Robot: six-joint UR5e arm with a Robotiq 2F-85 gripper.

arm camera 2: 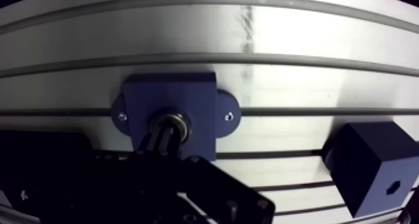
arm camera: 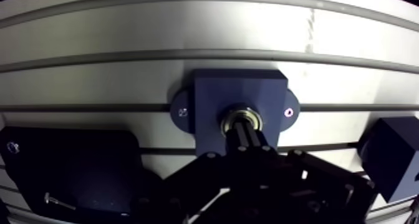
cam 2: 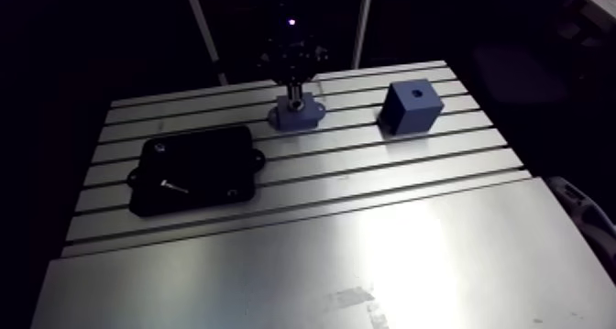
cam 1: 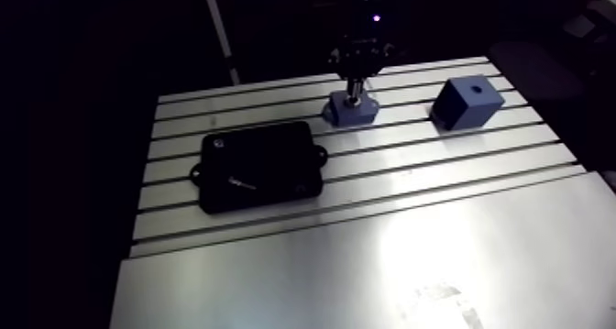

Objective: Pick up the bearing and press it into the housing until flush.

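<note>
I have the gripper (arm camera: 246, 134) clenched, its fingers drawn together with the tips down on the bearing (arm camera: 239, 119). The bearing sits in the bore of the housing (arm camera: 240, 89), directly under the tool. The pick-up looks done and I judge we're at the pressing step. I can't confirm it's flush.

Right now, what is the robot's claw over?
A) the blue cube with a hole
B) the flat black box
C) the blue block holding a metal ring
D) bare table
C: in the wrist view the gripper meets the metal ring in the blue block; the blue cube and black box lie aside.
</note>
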